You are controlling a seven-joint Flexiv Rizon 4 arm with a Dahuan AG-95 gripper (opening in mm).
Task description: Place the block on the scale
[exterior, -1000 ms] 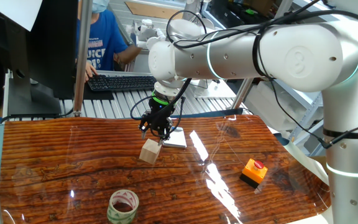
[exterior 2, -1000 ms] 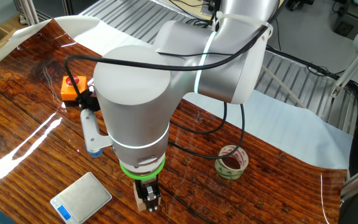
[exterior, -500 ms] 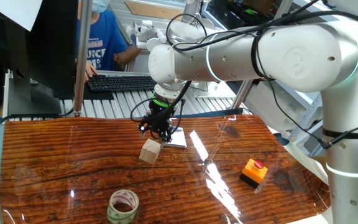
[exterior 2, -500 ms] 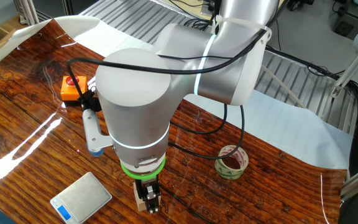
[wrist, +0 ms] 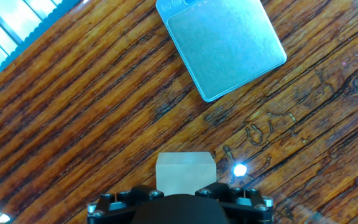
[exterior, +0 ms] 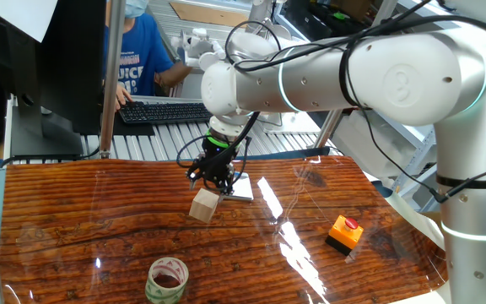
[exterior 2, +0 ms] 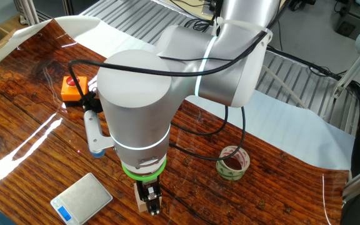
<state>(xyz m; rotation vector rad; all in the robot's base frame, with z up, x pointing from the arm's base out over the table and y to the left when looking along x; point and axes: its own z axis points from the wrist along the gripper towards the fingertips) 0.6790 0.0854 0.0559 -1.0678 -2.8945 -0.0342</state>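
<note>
The block (exterior: 202, 206), a small light-tan wooden cube, sits on the wooden table right under my gripper (exterior: 215, 187). It also shows in the other fixed view (exterior 2: 142, 198) and at the bottom of the hand view (wrist: 185, 170), partly hidden by the gripper body. My gripper (exterior 2: 152, 205) is down at the block with its fingers against it. The fingers are open. The scale (wrist: 225, 45), a flat silver square, lies a short way beyond the block; it also shows in both fixed views (exterior 2: 81, 198) (exterior: 240, 189).
An orange button box (exterior: 344, 233) sits to the right of the block in one fixed view. A tape roll (exterior: 168, 279) stands near the table's front edge. A person sits at a keyboard (exterior: 165, 111) behind the table.
The arm's upper links have shifted very slightly. The block and the gripper stay in about the same place.
</note>
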